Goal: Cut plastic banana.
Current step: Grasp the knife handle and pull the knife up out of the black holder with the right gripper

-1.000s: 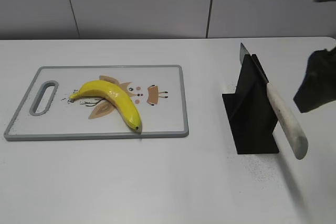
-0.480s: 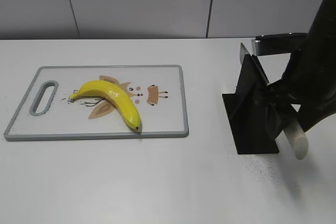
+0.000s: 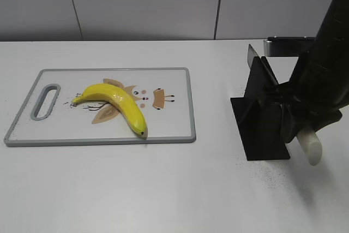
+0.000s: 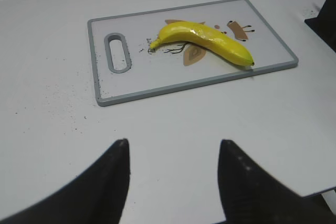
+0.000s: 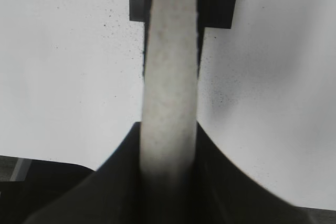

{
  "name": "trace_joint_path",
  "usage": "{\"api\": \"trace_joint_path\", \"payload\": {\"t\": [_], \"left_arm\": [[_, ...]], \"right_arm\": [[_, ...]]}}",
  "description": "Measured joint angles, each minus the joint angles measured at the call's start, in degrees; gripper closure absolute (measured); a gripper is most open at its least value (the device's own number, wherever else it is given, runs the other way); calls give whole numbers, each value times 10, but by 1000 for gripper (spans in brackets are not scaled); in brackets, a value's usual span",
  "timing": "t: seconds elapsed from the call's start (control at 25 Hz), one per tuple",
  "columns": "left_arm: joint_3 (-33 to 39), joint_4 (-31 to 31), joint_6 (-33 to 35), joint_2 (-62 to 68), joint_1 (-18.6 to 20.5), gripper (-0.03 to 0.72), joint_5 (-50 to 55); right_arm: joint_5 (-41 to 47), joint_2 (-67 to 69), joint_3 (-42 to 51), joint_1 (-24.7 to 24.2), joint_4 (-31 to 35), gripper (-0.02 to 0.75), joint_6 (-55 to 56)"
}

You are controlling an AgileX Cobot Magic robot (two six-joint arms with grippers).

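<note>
A yellow plastic banana (image 3: 117, 102) lies on the white, grey-rimmed cutting board (image 3: 174, 80) at the left. A knife with a pale handle (image 3: 311, 148) rests slanted in a black holder (image 3: 262, 135) at the right. My right gripper (image 3: 292, 124) is closed around the knife handle (image 5: 170, 51), which fills the gap between the jaws (image 5: 168, 129). My left gripper (image 4: 173, 145) is open and empty above bare table, in front of the board (image 4: 105, 77) and banana (image 4: 210, 40). It does not show in the exterior view.
The board has a handle slot (image 3: 45, 102) at its left end and a printed drawing under the banana. The holder's base (image 5: 215, 3) shows beyond the handle in the right wrist view. White table lies between board and holder.
My right arm came in from the right edge and down over the knife handle. Its jaws now sit around the handle, and the knife has shifted slightly in the holder. The banana has not moved.
</note>
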Motion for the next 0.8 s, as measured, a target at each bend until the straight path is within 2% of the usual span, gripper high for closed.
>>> {"api": "trace_joint_path", "payload": {"t": [0.6, 0.8], "left_arm": [[0, 0, 0, 0, 0, 162, 0], [0, 0, 0, 0, 0, 162, 0]], "right_arm": [[13, -17, 0, 0, 5, 574, 4], [16, -52, 0, 0, -11, 575, 4]]}}
